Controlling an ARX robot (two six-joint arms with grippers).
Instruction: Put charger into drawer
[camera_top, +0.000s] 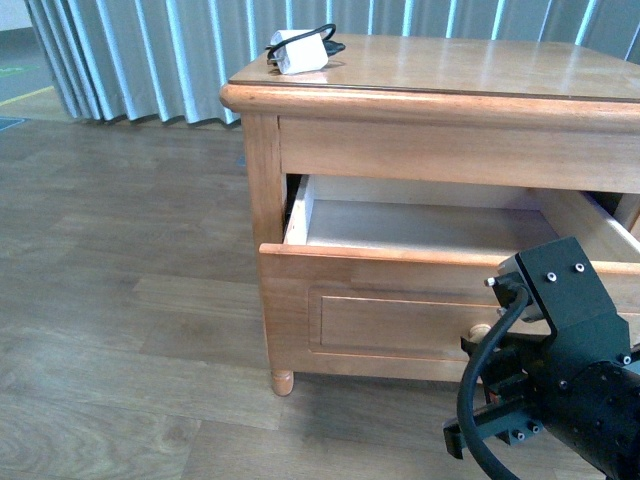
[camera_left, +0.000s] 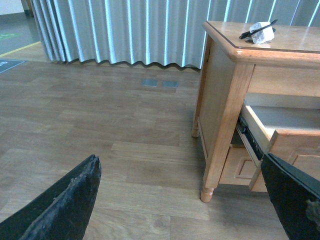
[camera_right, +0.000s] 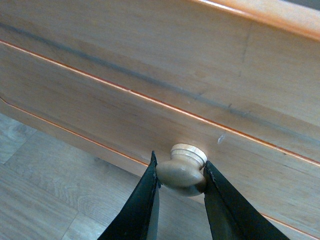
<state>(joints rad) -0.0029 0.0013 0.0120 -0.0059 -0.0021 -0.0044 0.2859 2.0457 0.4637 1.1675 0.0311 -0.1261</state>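
— What's on the left?

— A wood-plank floor (camera_top: 120, 300), with a grey pleated curtain (camera_top: 130, 50) along the far side. In the left wrist view, the left fingers (camera_left: 70, 200) are spread wide above that floor. They grip nothing and are well apart from the table.

— And the charger?

— The charger (camera_top: 298, 50) is on top of the table (camera_top: 480, 70), at its near left corner. It is a white block with its black cable coiled just behind it, and nothing touches it.

— The drawer?

— The drawer (camera_top: 380, 290) is under the tabletop and is pulled out toward the near side, so its pale interior shows. The charger is up on top, not in the drawer.

— Further right?

— There is a round pale knob (camera_right: 184, 169) on the drawer's front. The right fingers (camera_right: 142, 205) are closed against it, one on each side, both touching. In the front view the black right arm (camera_top: 580, 390) sits low at the near right. It is in front of the drawer's panel and hides part of it.
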